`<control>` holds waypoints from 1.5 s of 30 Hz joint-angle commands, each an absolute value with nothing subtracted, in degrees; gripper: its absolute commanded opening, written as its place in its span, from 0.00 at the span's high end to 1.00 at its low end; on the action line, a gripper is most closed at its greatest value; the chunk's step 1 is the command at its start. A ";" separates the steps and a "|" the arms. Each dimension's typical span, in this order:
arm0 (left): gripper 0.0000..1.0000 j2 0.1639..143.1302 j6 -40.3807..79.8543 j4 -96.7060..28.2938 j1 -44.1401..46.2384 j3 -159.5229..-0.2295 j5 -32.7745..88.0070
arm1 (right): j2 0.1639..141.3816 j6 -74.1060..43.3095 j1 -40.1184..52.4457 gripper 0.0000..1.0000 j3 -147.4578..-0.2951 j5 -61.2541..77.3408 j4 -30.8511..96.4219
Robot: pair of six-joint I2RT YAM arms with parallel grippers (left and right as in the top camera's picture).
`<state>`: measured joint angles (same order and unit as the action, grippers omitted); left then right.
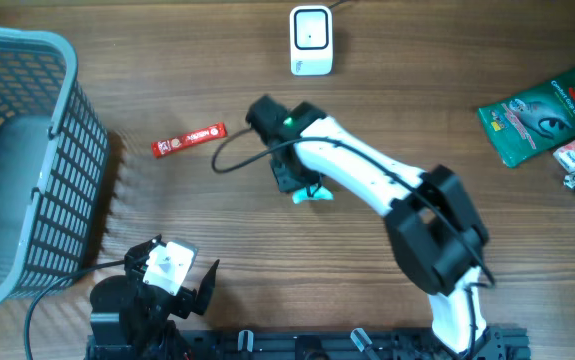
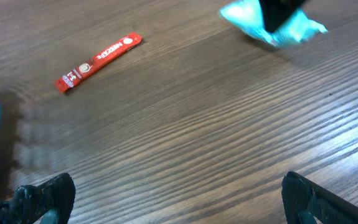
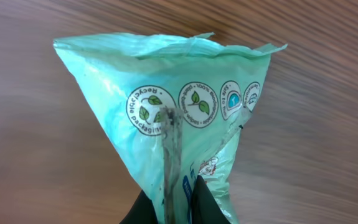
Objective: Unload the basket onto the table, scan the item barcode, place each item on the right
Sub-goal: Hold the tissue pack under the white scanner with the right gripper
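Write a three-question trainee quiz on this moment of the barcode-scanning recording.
1. True or false: the right claw is shut on the mint-green plastic pouch.
2. Which lies nearest the grey mesh basket? A) the white box-shaped device B) the red stick-shaped sachet C) the dark green packet
3. Fill in: the left claw stands ____, holding nothing.

Key: 1 true; 2 B; 3 open.
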<state>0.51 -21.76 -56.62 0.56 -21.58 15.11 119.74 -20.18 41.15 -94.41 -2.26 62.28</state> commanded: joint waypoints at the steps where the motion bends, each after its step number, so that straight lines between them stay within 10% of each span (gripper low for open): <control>1: 0.00 0.38 -22.06 -56.64 0.21 -21.30 16.05 | 109.08 -11.09 33.63 0.96 -97.69 38.63 59.92; 10: 0.00 0.38 -22.06 -56.64 0.21 -21.30 16.05 | 111.46 2.72 25.23 0.96 -80.84 91.59 35.20; 16: 0.00 0.38 -22.06 -56.64 0.21 -21.30 16.03 | 111.53 8.01 25.52 0.95 -71.11 92.97 9.47; 29: 0.00 0.38 -22.06 -56.64 0.21 -21.30 16.03 | 111.55 17.67 25.52 0.95 -71.11 92.60 6.20; 33: 0.00 0.38 -22.06 -56.64 0.21 -21.30 16.05 | 111.53 -19.00 25.41 0.96 -71.22 50.24 15.53; 45: 0.00 0.38 -22.06 -56.64 0.21 -21.30 16.05 | 112.38 -8.62 25.04 0.95 -98.39 -5.63 47.64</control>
<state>0.54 -21.76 -56.64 0.56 -21.58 15.14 111.98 -13.21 25.39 -90.24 11.99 46.76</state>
